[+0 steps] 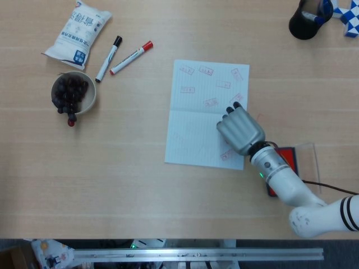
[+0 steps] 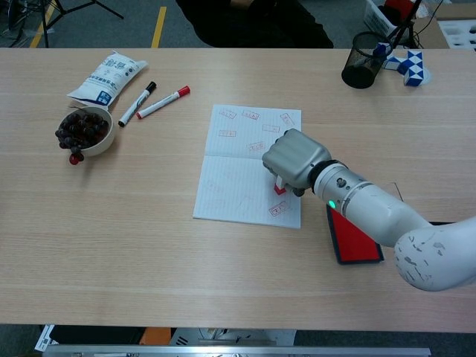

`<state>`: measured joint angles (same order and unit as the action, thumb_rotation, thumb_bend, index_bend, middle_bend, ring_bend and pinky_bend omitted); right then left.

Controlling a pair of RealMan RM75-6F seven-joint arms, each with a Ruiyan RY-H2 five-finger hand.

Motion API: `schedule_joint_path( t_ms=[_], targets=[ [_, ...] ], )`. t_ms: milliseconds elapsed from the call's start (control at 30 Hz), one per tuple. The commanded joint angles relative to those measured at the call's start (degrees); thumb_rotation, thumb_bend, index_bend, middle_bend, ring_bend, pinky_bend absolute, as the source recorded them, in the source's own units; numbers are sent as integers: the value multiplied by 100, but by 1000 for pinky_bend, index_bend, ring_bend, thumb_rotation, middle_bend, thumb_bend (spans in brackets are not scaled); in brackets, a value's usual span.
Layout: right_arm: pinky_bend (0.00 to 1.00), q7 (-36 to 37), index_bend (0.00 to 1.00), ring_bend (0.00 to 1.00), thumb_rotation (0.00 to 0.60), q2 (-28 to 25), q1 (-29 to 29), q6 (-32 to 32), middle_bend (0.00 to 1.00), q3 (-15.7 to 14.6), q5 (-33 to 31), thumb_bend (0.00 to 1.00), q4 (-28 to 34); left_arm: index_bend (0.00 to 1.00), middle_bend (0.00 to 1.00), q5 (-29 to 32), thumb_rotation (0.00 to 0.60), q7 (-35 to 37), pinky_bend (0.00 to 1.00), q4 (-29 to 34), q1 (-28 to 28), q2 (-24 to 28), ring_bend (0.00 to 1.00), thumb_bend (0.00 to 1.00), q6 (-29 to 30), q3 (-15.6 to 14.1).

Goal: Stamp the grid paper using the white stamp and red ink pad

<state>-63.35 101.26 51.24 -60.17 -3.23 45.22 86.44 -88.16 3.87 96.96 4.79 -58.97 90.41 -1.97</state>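
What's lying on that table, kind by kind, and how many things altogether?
Markers: 2 (black-capped, red-capped)
Grid paper: 1
White stamp: 1, held by the right hand
Red ink pad: 1
Bowl of dark fruit: 1
White packet: 1
Black mesh cup: 1
Blue-and-white twist puzzle: 1
Total: 9
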Motion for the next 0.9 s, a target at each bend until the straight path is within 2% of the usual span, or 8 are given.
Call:
schedule_joint_path(
  t_ms=[33, 900],
  targets=[
    [291, -5, 726, 332, 600, 20, -12, 3, 525, -2, 15, 371, -23, 145, 107, -1, 600, 2, 95, -6, 1, -3, 160, 175, 2, 1],
    [291, -22, 735, 337, 600, 123, -81, 109, 529, 30, 0, 372, -195, 144, 107, 31, 600, 8, 95, -34, 10, -8, 160, 175, -20, -2]
  ],
)
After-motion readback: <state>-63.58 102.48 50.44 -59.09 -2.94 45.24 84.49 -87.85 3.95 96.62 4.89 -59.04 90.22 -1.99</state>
